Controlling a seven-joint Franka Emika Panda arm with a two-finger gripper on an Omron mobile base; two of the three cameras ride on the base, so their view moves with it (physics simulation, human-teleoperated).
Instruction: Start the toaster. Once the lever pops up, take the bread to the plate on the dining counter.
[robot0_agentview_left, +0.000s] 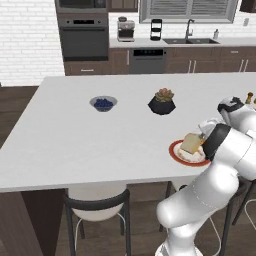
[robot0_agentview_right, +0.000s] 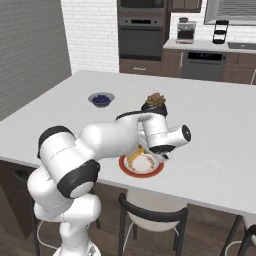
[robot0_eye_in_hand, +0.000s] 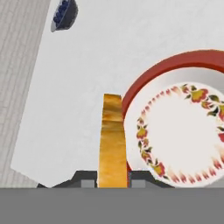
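Left base view, left to right: long white dining counter (robot0_agentview_left: 75, 135) with dark wood sides, a black-framed stool with white seat (robot0_agentview_left: 96, 202) tucked under its near edge. On the counter a small bowl of blue stuff (robot0_agentview_left: 103, 103), then right of it a dark pot with a reddish-green plant (robot0_agentview_left: 162, 102), well apart from each other. Further right, near the front edge, the plate (robot0_agentview_left: 176, 153), red-orange rim, pale centre. The bread (robot0_agentview_left: 190, 143), tan slice with darker crust, sits tilted over the plate's middle, partly hidden by the arm's wrist. The gripper (robot0_agentview_left: 201, 139) is mostly hidden here by the white arm rising from lower right. Back wall: built-in ovens, coffee machine, dishwasher, sink under a window. Right base view: same bowl at left, plant pot mid, arm reaching across, plate (robot0_agentview_right: 142, 165) under the hand, bread (robot0_agentview_right: 135, 154) edge visible at the plate's left side. Hand view: bowl top left, bread (robot0_eye_in_hand: 112, 140) seen edge-on, upright, running up from between the two fingertips; gripper (robot0_eye_in_hand: 112, 183) is clamped on the bread, one finger each side. Plate (robot0_eye_in_hand: 175, 131) with floral ring lies right of the slice, below it; the bread's edge sits over the plate's left rim.
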